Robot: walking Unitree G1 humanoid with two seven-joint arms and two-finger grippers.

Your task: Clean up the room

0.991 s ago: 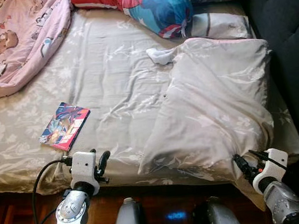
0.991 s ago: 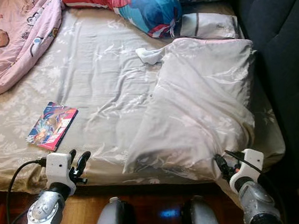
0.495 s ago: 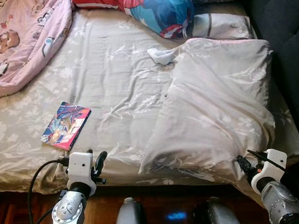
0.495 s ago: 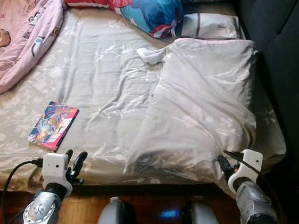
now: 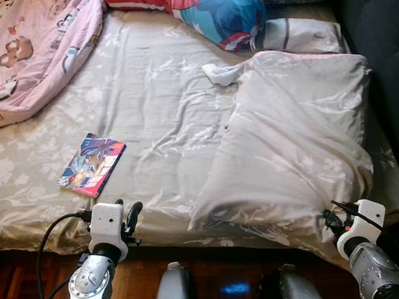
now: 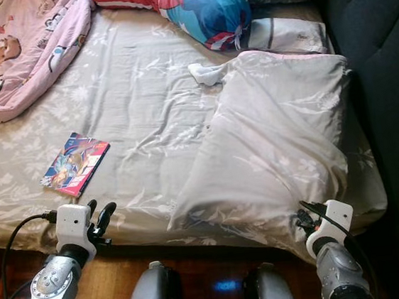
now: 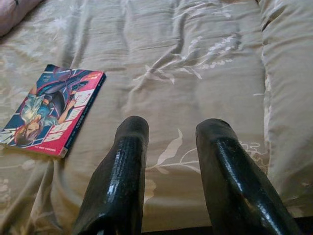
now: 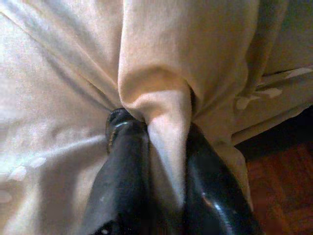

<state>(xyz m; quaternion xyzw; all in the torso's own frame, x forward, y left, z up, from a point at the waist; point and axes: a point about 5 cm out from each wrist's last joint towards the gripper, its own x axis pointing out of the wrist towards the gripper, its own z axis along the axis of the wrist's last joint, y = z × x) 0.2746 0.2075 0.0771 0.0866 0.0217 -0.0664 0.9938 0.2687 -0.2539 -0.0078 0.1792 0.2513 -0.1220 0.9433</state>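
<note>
Large grey pillow [image 5: 292, 147] lies diagonally on bed [image 5: 146, 112], lower corner at bed's near edge. Right gripper [image 8: 156, 147] has just closed on fold of that corner; fingers were open a second ago. Left gripper [image 7: 168, 147] hovers parted, empty, over bed's near edge, comic book [image 5: 92, 164] just beyond. Whole view shifted slightly since earlier frame; bedding positions on bed unchanged. White sock [image 5: 220, 73] beside pillow's far corner.

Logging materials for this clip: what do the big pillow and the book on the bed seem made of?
Pillow: soft woven cloth, matte, judging by creases and the fold bunched between the right gripper fingers. Book: apparently paper with a glossy printed cover, lying flat and stiff.
</note>
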